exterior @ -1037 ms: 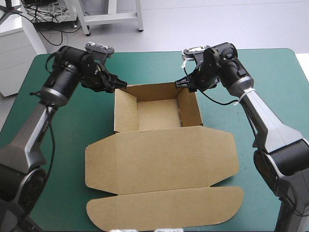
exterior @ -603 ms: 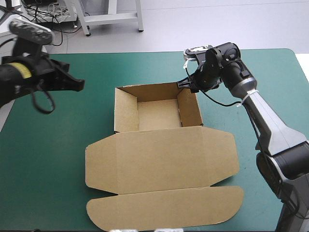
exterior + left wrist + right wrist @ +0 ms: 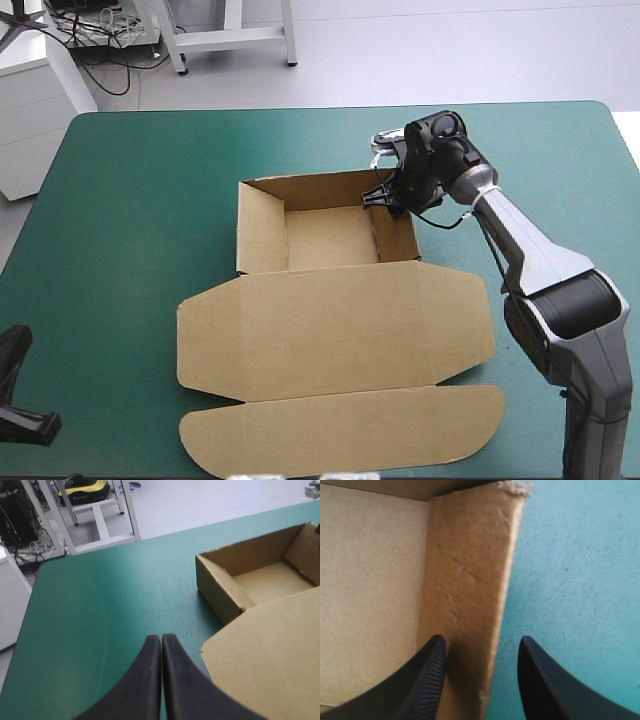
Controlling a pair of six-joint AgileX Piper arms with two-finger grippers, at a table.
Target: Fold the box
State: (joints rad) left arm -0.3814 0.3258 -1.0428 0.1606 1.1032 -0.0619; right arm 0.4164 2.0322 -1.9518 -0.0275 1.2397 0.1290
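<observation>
The black left gripper point(image 3: 161, 639), fingers together, has left the brown cardboard box point(image 3: 330, 330). The black right gripper point(image 3: 481, 642), fingers apart, straddles its right wall point(image 3: 470, 580) alone.

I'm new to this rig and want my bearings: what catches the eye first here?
The brown box fills the middle of the teal-green table: an open tray with its lid lying flat toward the near edge. The right gripper stands open astride the tray's right wall, near its far corner. The left gripper, shut, is off at the table's near left corner, clear of the box.
</observation>
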